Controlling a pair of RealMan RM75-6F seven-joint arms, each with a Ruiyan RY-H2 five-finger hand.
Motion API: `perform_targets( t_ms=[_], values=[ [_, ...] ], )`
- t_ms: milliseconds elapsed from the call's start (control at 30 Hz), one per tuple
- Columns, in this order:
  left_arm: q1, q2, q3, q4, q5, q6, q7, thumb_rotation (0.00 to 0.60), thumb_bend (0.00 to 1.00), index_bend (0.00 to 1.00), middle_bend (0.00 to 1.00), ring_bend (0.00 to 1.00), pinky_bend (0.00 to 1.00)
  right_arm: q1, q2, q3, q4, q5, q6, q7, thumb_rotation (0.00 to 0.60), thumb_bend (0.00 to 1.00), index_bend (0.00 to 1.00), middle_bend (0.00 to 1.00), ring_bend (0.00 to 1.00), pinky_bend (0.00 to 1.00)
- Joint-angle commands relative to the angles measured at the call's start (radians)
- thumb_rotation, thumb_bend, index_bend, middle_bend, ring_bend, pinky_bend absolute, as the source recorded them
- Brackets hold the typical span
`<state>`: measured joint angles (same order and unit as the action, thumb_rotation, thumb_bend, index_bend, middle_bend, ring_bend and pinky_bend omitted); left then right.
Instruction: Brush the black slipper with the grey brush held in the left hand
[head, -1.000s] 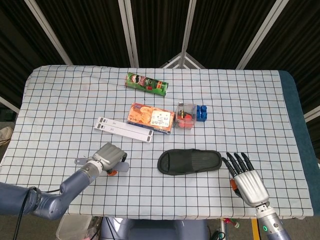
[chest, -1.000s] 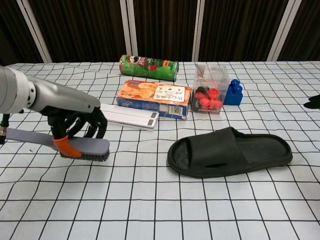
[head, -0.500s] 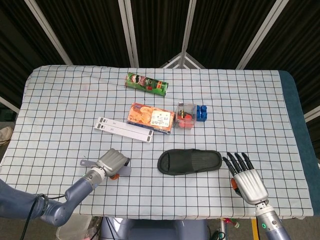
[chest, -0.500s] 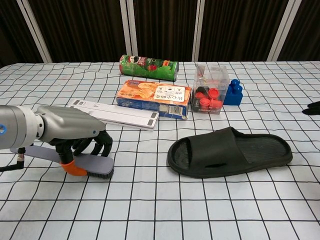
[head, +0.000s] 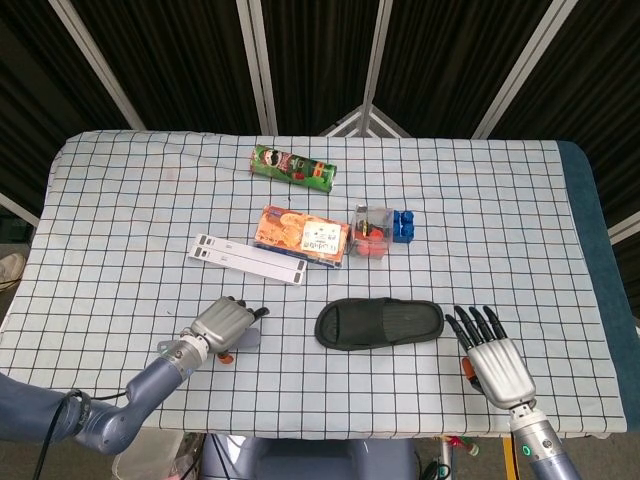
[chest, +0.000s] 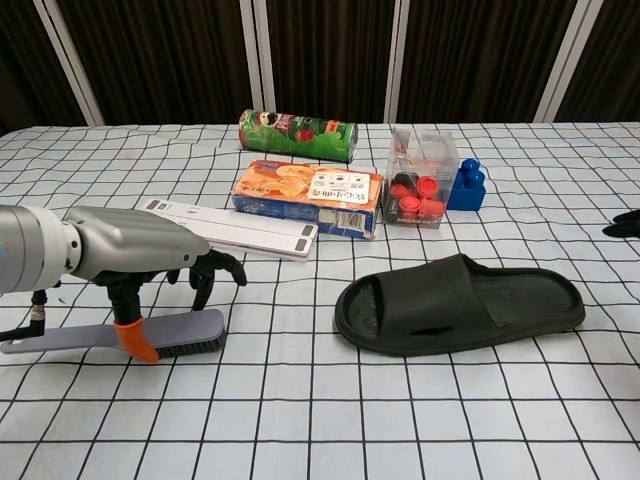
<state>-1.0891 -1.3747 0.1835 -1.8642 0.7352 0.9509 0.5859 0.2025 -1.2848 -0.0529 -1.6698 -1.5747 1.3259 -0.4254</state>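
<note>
- Table (head: 120, 200), covered in a checked cloth, carries everything; one of it.
- Slipper (chest: 462, 302), black, one only, lies near the front edge with its long axis running left to right, toe opening toward the robot's left. It sits between the two hands, clear of both.
- Left hand (chest: 150, 262) is on the grey brush (chest: 120, 335); its thumb presses the brush's near side, while the other fingers lift and spread behind it, so the hold looks loose. Whether it is truly clamped I cannot tell.
- Brush, one, lies flat on the cloth, bristles down, handle pointing away from the slipper, its long axis roughly in line with the slipper's. The slipper lies to the hand's right, but the coming move is probably letting go of the brush and drawing the hand away.
- Right hand (head: 494, 355) hovers, fingers apart and holding nothing, just beside the slipper's heel end and nearer to it than the left.
- Clutter behind: one biscuit box (chest: 308, 195), one green can (chest: 297, 134), one white strip (chest: 232, 227), one clear container (chest: 421, 187), one blue block (chest: 465, 186).
</note>
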Motion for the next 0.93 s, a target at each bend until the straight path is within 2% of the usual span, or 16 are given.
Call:
perform_targets(
  t_ms=[33,133,233,333,400,433,467,533,600,667,767,800,933],
  values=[
    [0.022,0.032,-0.026,-0.035,0.033,0.013,-0.047,0.600,0.08,0.04,0.19,0.15,0.21,-0.008,0.008,0.003,-0.005,-0.003,0.016,0.009,0.600,0.60,0.00,0.02,0.00,0.03],
    [0.071,0.092,-0.049,-0.092,0.109,0.047,-0.141,0.600,0.07,0.02,0.13,0.10,0.17,-0.023,0.022,0.006,-0.011,-0.007,0.047,0.034,0.600,0.60,0.00,0.02,0.00,0.01],
    [0.170,0.192,-0.027,-0.173,0.267,0.117,-0.280,0.600,0.06,0.00,0.10,0.06,0.13,-0.047,0.060,0.010,-0.029,-0.006,0.093,0.064,0.600,0.60,0.00,0.00,0.00,0.00],
    [0.294,0.281,0.048,-0.209,0.478,0.230,-0.395,0.600,0.05,0.00,0.06,0.01,0.06,-0.075,0.100,0.013,-0.054,0.008,0.132,0.085,0.600,0.58,0.00,0.00,0.00,0.00],
    [0.435,0.345,0.138,-0.185,0.671,0.401,-0.452,0.600,0.04,0.00,0.04,0.00,0.02,-0.101,0.138,0.017,-0.075,0.023,0.168,0.112,0.600,0.57,0.00,0.00,0.00,0.00],
    [0.482,0.356,0.161,-0.166,0.721,0.462,-0.459,0.600,0.04,0.00,0.03,0.00,0.00,-0.108,0.148,0.018,-0.079,0.026,0.179,0.120,0.600,0.56,0.00,0.00,0.00,0.00],
    [0.569,0.371,0.190,-0.133,0.766,0.576,-0.458,0.600,0.04,0.00,0.03,0.00,0.00,-0.123,0.167,0.019,-0.084,0.041,0.195,0.134,0.600,0.56,0.00,0.00,0.00,0.00],
    [0.689,0.364,0.212,-0.078,0.813,0.724,-0.456,0.600,0.04,0.00,0.02,0.00,0.00,-0.143,0.197,0.022,-0.100,0.073,0.208,0.167,0.600,0.54,0.00,0.00,0.00,0.00],
    [0.782,0.342,0.207,-0.018,0.809,0.820,-0.450,0.600,0.04,0.00,0.00,0.00,0.00,-0.155,0.219,0.031,-0.104,0.101,0.214,0.205,0.600,0.51,0.00,0.00,0.00,0.00],
    [0.836,0.314,0.189,0.037,0.770,0.857,-0.446,0.600,0.04,0.00,0.00,0.00,0.00,-0.156,0.234,0.035,-0.104,0.107,0.208,0.233,0.600,0.50,0.00,0.00,0.00,0.00],
    [0.869,0.271,0.166,0.112,0.708,0.819,-0.476,0.600,0.04,0.00,0.00,0.00,0.00,-0.154,0.248,0.035,-0.101,0.105,0.197,0.268,0.600,0.49,0.00,0.00,0.00,0.00],
    [0.859,0.273,0.167,0.134,0.707,0.775,-0.490,0.600,0.04,0.00,0.00,0.00,0.00,-0.154,0.250,0.035,-0.097,0.097,0.195,0.276,0.600,0.48,0.00,0.00,0.00,0.00],
    [0.852,0.257,0.130,0.193,0.745,0.746,-0.534,0.600,0.05,0.00,0.00,0.00,0.00,-0.154,0.251,0.031,-0.095,0.092,0.182,0.279,0.600,0.48,0.00,0.00,0.00,0.00]
  ],
)
